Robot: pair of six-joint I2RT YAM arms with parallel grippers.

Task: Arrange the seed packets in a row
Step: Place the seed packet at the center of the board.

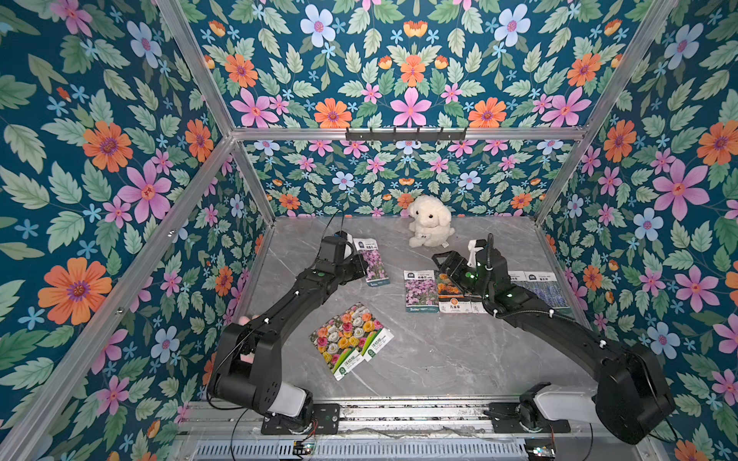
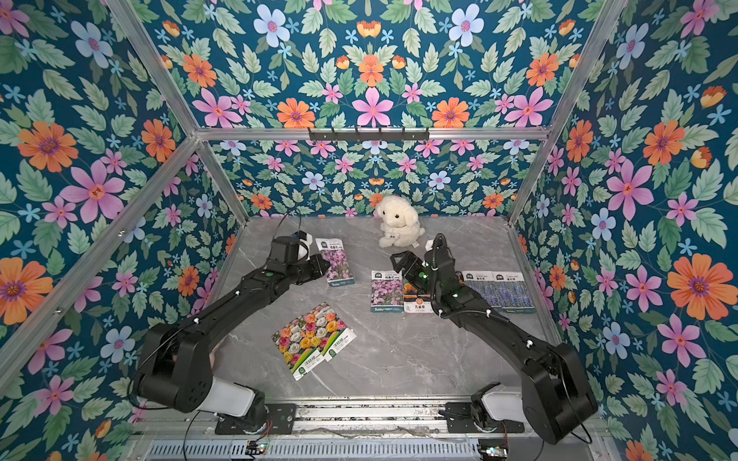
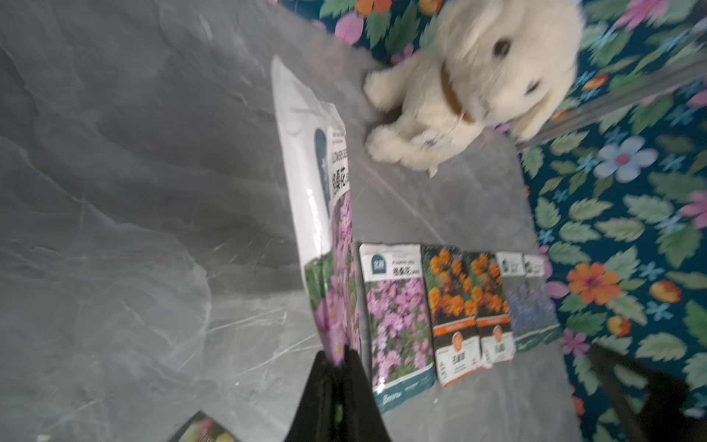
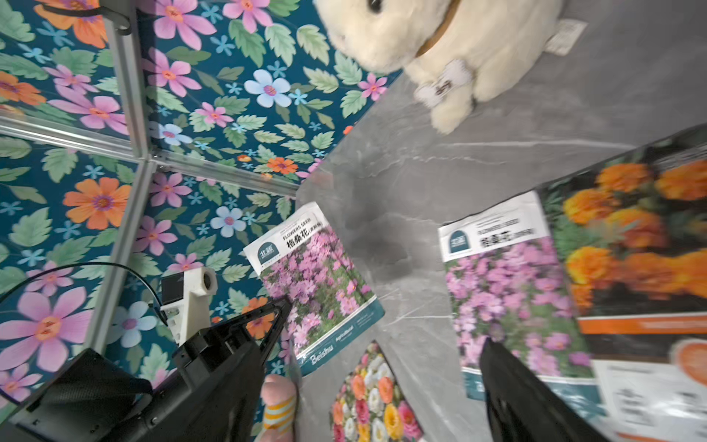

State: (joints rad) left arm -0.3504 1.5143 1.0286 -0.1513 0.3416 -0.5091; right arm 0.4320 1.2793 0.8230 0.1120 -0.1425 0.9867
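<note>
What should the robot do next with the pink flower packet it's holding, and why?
Probably carry the held pink packet across and lay it beside the row's pink packet. The left fingers already pinch its edge, and bare table lies beside its match.

Both top views look down from high in front over the whole table [image 1: 419, 359]. The 2 wrist views sit close, sharing the dog [image 3: 478, 76] and seed packets [image 3: 398, 313].
</note>
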